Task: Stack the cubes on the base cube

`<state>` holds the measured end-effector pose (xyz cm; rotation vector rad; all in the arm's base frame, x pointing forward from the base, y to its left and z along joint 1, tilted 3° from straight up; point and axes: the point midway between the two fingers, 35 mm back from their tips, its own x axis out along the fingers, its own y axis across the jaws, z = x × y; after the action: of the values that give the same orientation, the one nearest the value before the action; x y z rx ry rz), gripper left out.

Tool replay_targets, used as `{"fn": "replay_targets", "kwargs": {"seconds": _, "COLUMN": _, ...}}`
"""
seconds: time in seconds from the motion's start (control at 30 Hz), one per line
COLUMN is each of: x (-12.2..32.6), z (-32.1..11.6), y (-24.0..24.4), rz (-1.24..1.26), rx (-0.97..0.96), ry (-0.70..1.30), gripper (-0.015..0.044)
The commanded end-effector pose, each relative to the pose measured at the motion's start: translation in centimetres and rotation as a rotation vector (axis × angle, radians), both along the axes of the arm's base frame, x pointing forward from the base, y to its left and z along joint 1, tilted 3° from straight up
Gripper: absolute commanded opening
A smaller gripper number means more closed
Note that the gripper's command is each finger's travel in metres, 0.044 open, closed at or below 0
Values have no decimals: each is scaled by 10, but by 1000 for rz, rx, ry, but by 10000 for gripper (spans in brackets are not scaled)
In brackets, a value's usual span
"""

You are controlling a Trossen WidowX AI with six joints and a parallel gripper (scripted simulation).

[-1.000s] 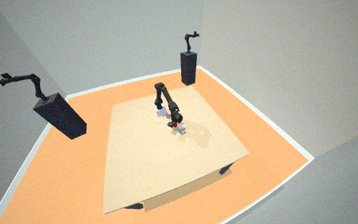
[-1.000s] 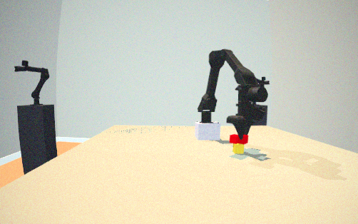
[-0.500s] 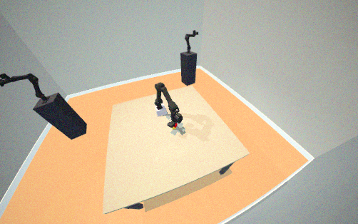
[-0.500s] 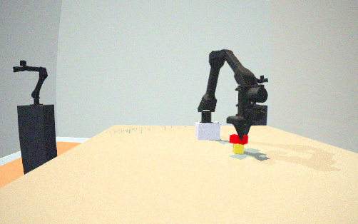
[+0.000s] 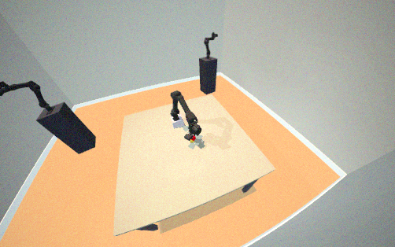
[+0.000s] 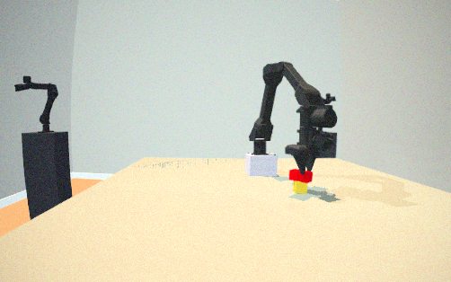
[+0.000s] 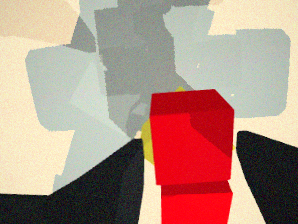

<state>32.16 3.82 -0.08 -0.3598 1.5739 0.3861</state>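
Observation:
The yellow base cube (image 6: 300, 188) stands on the table, mostly hidden under the red cubes in the wrist view, where a sliver of the yellow cube (image 7: 147, 142) shows. Two red cubes sit side by side on top of it, one red cube (image 6: 294, 175) at the left and the other red cube (image 6: 307, 178) (image 7: 192, 147) at the right. Both look level; the gap between them is too small to tell. My gripper (image 6: 306, 172) (image 7: 190, 144) points down at the right red cube. Its fingers are open on both sides of that cube, with narrow space beside each face.
My arm's white base block (image 6: 261, 165) (image 5: 179, 123) stands behind the stack on the table (image 5: 157, 173) (image 6: 180, 233). Two dark pedestals (image 5: 67, 127) (image 5: 208, 75) with other arms stand off the table. Shadows of the arm fall around the stack.

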Motion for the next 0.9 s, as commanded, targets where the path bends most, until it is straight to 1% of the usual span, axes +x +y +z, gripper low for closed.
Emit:
{"fn": "replay_targets", "kwargs": {"seconds": 0.0, "x": 2, "z": 8, "y": 0, "rz": 0, "rx": 1, "ry": -5, "gripper": 205}}
{"fn": "replay_targets", "kwargs": {"seconds": 0.87, "x": 4, "z": 58, "y": 0, "rz": 0, "rx": 1, "ry": -5, "gripper": 205}}
